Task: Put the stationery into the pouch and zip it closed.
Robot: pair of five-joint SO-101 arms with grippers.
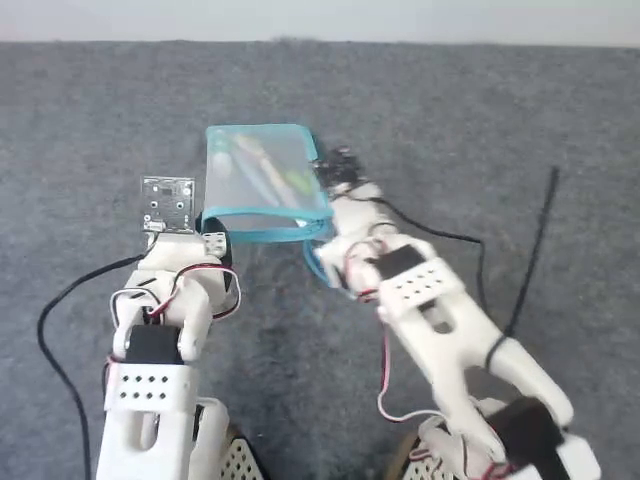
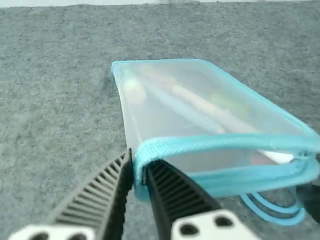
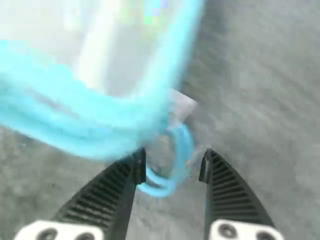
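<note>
Grey carpet covers the table, and on it lies your clear pouch with turquoise trim, between the two arms. Your left gripper is pinching the pouch at one end of its zipper edge, with the ribbed fingers pressed together on the turquoise tape. Your right gripper is spread at the other end of that edge. The turquoise cord loop hangs in the gap between its fingers, close against one of them; whether it actually touches is lost in the blur. The stationery is inside the pouch, and you can see it through the clear wall as long pale and greenish shapes lying lengthwise. In the left wrist view the two turquoise zipper bands stand apart along the mouth, with clear material between them.
</note>
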